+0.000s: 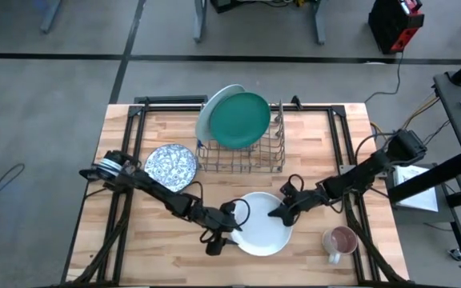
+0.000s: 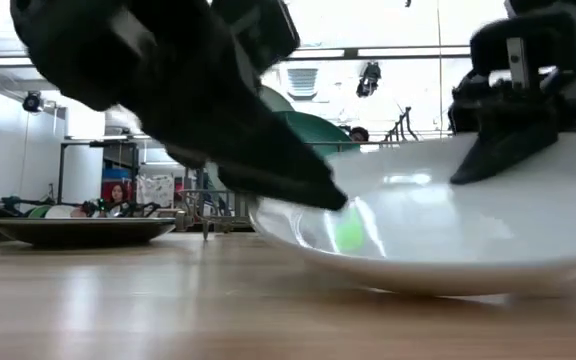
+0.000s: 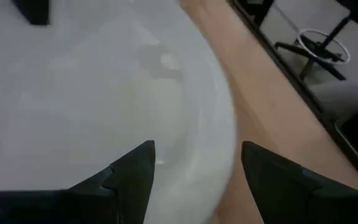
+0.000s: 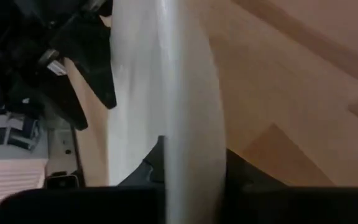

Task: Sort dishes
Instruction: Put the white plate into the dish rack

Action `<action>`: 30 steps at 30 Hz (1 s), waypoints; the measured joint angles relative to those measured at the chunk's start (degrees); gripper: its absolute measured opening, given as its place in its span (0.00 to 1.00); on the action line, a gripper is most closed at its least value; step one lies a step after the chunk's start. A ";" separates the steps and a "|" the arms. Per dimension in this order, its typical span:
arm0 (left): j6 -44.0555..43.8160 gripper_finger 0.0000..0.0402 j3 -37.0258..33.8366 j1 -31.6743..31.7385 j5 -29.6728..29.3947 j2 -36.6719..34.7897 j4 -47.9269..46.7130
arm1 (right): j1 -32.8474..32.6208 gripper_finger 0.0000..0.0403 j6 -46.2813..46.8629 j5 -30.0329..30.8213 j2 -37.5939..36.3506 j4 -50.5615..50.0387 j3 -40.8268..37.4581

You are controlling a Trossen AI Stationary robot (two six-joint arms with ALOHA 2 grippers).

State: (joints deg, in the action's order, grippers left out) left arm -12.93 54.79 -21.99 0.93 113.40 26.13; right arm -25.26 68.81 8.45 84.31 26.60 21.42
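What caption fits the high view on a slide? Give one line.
Both grippers, left and right, meet the round white plate below the wire rack holding two plates.

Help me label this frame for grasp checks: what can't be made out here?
- Low view: the left claw hides part of the white plate.
- Right wrist view: whether the right claw squeezes the plate's rim is blurred.
- High view: mug contents too small.
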 joint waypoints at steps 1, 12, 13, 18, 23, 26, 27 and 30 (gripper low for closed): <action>0.67 0.57 -0.15 -0.04 0.21 -0.91 -0.86 | -0.08 0.11 -0.48 0.58 -0.36 -0.15 -0.10; 7.70 0.57 -0.42 0.14 0.05 -17.94 -12.81 | 0.57 0.11 -11.15 5.68 -9.35 -3.91 -1.98; 8.64 0.57 -0.42 0.12 0.05 -19.94 -14.43 | 0.82 0.11 -11.98 6.26 -10.36 -4.29 -2.19; 14.12 0.57 -0.60 -0.02 -0.98 -30.28 -21.22 | 2.07 0.11 -15.30 6.47 -15.16 -2.34 -2.53; 21.19 0.57 -1.81 -0.23 -3.53 -40.38 -22.09 | 2.95 0.11 -22.45 3.43 -18.91 2.49 -2.53; 25.13 0.57 -2.12 -0.25 -6.03 -45.94 -21.66 | 4.63 0.11 -26.48 -1.12 -20.39 11.84 -2.48; 25.82 0.57 -2.12 -0.25 -6.64 -47.76 -21.17 | 5.36 0.11 -28.55 -2.96 -20.67 14.90 -2.35; 28.06 0.57 -2.10 -0.23 -7.98 -52.70 -21.20 | 8.70 0.11 -36.39 -11.84 -20.89 23.92 -1.82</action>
State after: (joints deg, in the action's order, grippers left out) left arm 15.13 52.69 -22.22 -7.05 60.70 4.93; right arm -16.56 32.42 -3.40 63.42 50.52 19.61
